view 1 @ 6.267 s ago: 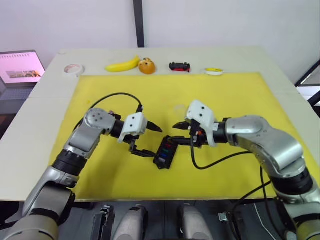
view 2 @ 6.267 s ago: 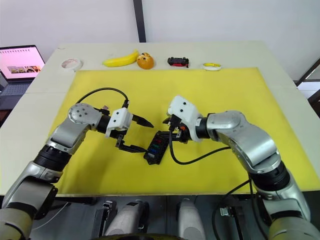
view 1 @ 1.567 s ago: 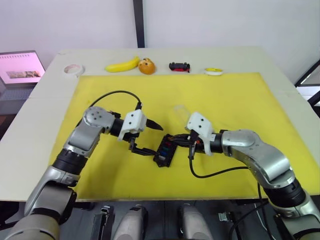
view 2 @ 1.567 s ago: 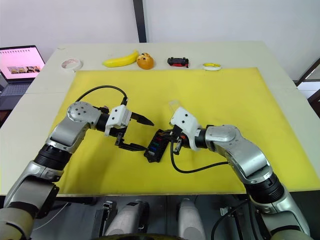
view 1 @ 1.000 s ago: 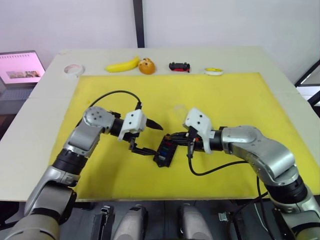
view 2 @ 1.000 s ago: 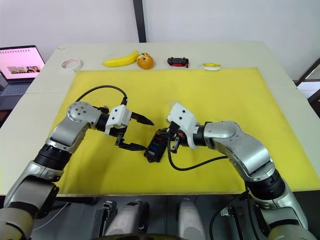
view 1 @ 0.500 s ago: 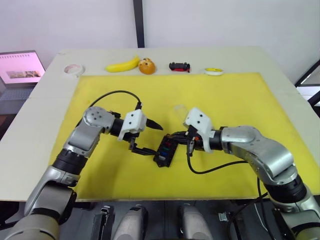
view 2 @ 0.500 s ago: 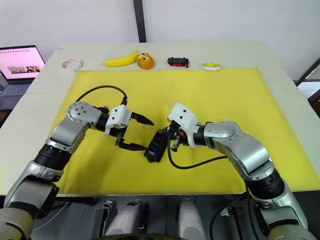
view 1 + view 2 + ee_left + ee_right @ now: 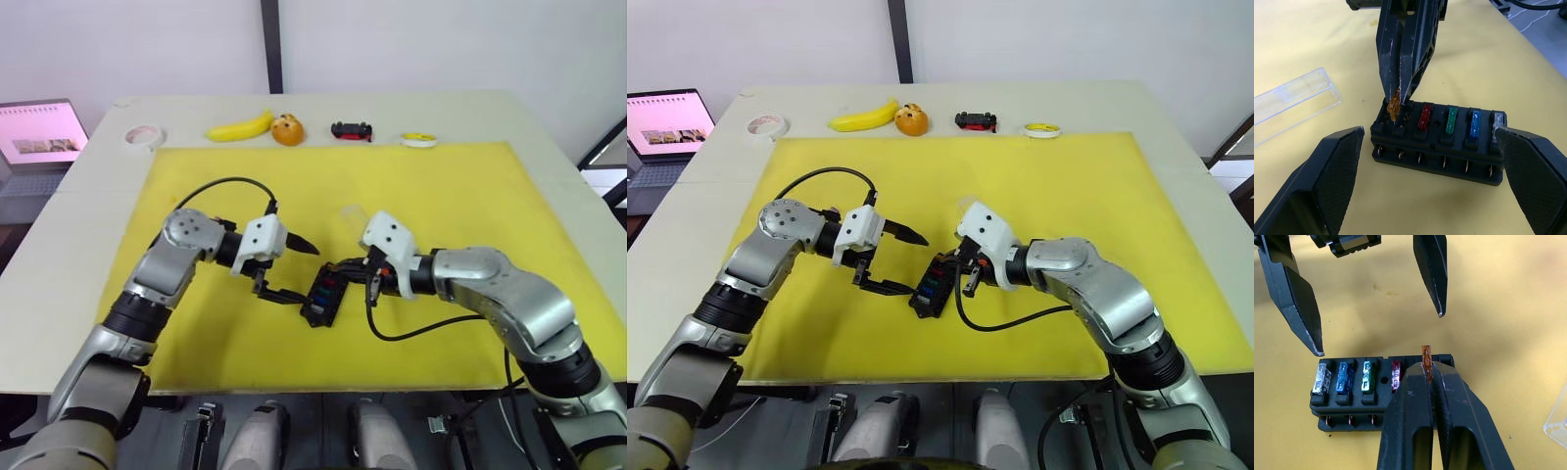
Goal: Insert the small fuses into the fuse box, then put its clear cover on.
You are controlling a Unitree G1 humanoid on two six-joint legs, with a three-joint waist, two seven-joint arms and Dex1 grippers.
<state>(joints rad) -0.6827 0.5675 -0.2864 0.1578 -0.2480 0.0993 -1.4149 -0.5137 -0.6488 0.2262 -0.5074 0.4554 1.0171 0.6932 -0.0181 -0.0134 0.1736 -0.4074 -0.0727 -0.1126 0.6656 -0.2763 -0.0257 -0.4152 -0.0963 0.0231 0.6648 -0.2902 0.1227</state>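
The fuse box [image 9: 1439, 138] lies on the yellow mat [image 9: 470, 186] in the near middle of the table, between the two grippers. Four fuses already sit in its slots in a row: a grey fuse [image 9: 1496, 127] at one end, then a blue fuse [image 9: 1475, 124], a green fuse [image 9: 1451, 120] and a red fuse [image 9: 1424, 116]. A fifth, the orange fuse [image 9: 1394, 106], is pinched between the closed tips of the right gripper [image 9: 1396, 100], tilted over the end slots beside the red one; it looks to be at the slot mouth but not seated. I cannot make out a purple fuse. The clear cover [image 9: 1290, 105] lies flat on the mat just beside the box, not yet fitted. So by my reading most of the inserting is done, and what is left is pushing the orange fuse home, any remaining fuse, and then the cover.

The left gripper [image 9: 286, 269] has its fingers spread wide, the lower one [image 9: 279, 296] down near the box's side, holding nothing.

Against six seconds ago, the right gripper has come down from above the box to its end slot; over the last half second both arms and the box look unchanged.
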